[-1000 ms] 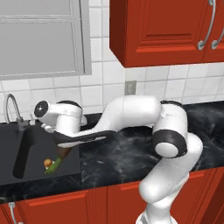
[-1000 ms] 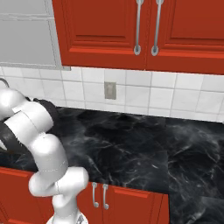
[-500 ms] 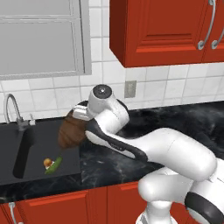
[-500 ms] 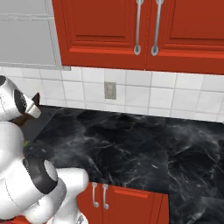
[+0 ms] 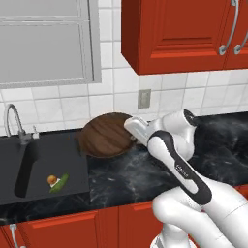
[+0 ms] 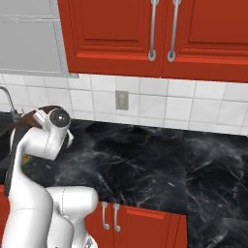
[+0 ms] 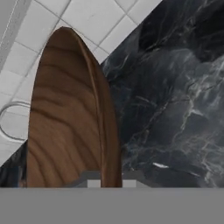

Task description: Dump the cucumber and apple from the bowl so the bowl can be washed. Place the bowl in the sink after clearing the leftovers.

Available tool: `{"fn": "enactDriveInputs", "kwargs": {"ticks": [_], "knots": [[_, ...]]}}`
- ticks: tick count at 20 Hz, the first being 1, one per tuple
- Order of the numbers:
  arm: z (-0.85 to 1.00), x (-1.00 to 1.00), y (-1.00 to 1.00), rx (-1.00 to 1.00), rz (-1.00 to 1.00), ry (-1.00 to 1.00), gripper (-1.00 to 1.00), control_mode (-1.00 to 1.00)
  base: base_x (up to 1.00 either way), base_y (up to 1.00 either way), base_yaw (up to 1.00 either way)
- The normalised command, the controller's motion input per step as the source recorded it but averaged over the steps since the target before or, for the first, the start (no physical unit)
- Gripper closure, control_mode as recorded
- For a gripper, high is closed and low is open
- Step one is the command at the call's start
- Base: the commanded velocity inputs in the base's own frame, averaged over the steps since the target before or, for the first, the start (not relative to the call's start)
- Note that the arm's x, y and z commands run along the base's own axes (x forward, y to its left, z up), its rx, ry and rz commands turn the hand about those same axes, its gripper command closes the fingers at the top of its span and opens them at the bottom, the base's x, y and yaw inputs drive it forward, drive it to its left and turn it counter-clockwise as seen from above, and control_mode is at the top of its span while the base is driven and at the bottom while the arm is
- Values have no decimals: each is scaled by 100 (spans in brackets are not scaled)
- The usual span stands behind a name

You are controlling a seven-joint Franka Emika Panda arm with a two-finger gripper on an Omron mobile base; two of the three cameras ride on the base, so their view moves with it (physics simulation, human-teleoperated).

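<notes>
Lying together on the floor of the matte black sink (image 5: 29,193), the light-green cucumber (image 5: 60,182) and the small orange apple (image 5: 52,180) touch. The gripper (image 5: 131,137) pinches the rim of the wooden bowl (image 5: 106,135), tipped nearly on edge over the black marble counter (image 5: 121,174) beside the basin. Half a second ago it hung further left, by the sink's edge. Streaky grain runs across its dark round face.

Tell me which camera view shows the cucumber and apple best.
The left base view: the cucumber and the apple lie side by side on the floor of the black sink, unobstructed. In the right base view the white arm covers nearly all of the sink, and the hand view looks along the bowl instead.
</notes>
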Motion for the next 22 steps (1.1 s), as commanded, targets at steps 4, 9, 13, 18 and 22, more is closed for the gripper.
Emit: {"fn": "enactDriveInputs", "kwargs": {"ticks": [4,9,13,18,22], "knots": [[0,-18,-89,37,1,1,100,-100,0,0,0],[0,-3,-1,2,-1,0,100,-100,0,0,0],[-3,-14,0,1,0,0,100,100,-60,3,0],[0,0,0,0,0,0,100,100,-64,75,0],[0,0,0,0,0,0,100,100,-13,100,5]]}}
